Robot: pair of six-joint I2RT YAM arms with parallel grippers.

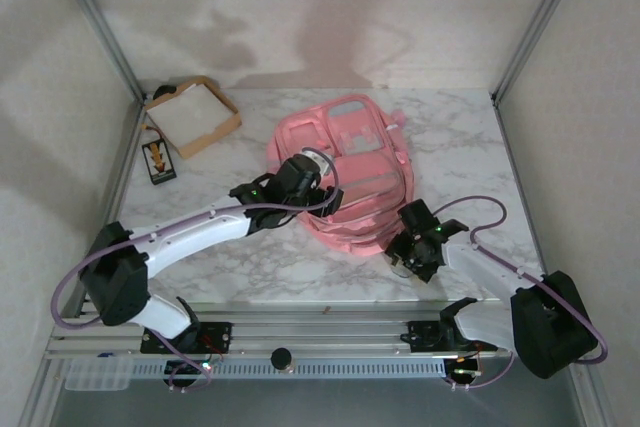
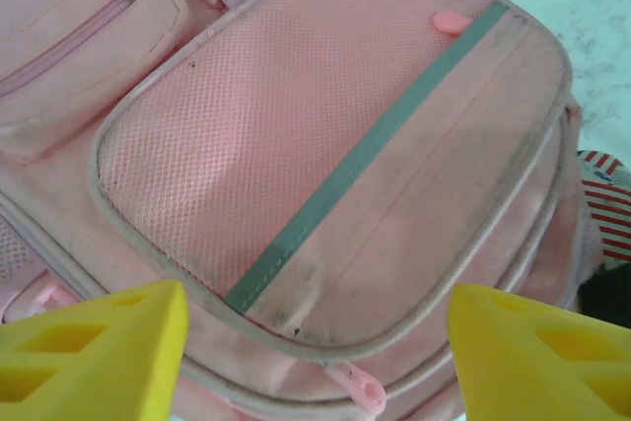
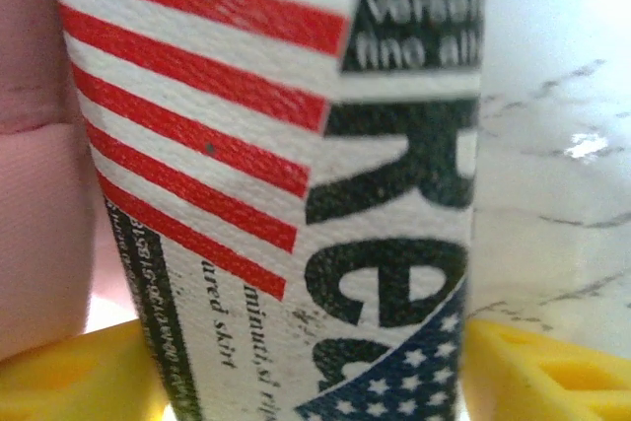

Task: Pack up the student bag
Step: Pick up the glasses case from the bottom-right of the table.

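Student bag lies flat mid-table. Far left, a cardboard box and a small card sit well clear. Your left gripper hovers over the front pocket, fingers apart, holding nothing. At the bag's right edge your right gripper straddles a striped packet; whether it pinches, I cannot tell. You seem to be picking up cargo; next needs a firm grip and an opened zip.
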